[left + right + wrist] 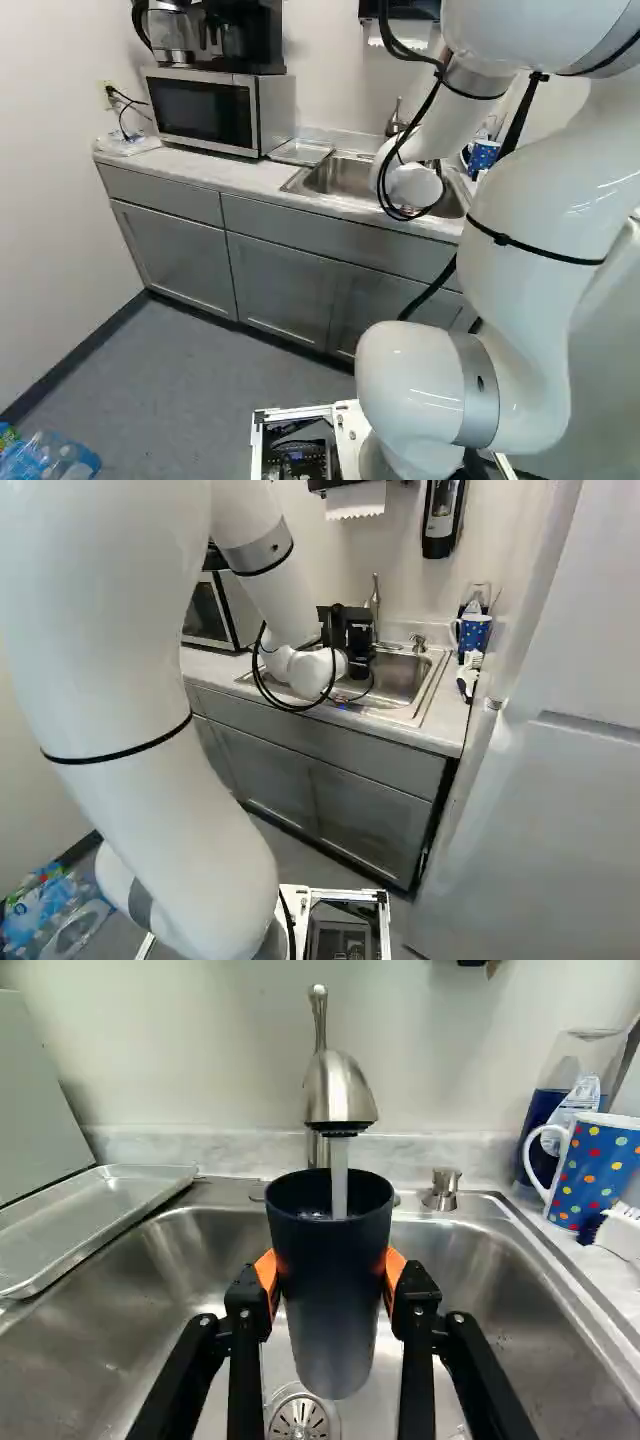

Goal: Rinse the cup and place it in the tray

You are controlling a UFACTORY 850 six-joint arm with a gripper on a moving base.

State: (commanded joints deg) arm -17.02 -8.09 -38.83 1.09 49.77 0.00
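Observation:
In the right base view my gripper point(350, 640) is over the sink point(420, 700); its fingertips are hidden there. The wrist view shows the gripper point(331, 1278) shut on a dark blue cup point(330, 1310), an orange pad pressing each side. The cup stands upright above the sink drain point(300, 1418), its mouth under the tap point(340, 1090). A stream of water point(340, 1180) falls from the tap into the cup. Beside the sink, on the microwave's side, lies the metal tray point(95, 1215), also visible as a tray point(300, 151) in the left base view.
A polka-dot mug point(596, 1172), a clear pitcher point(575, 1070) and a white-handled brush point(618, 1232) stand or lie on the counter across the sink from the tray. The microwave point(205, 110) sits beyond the tray. A soap pump point(443, 1190) is near the tap.

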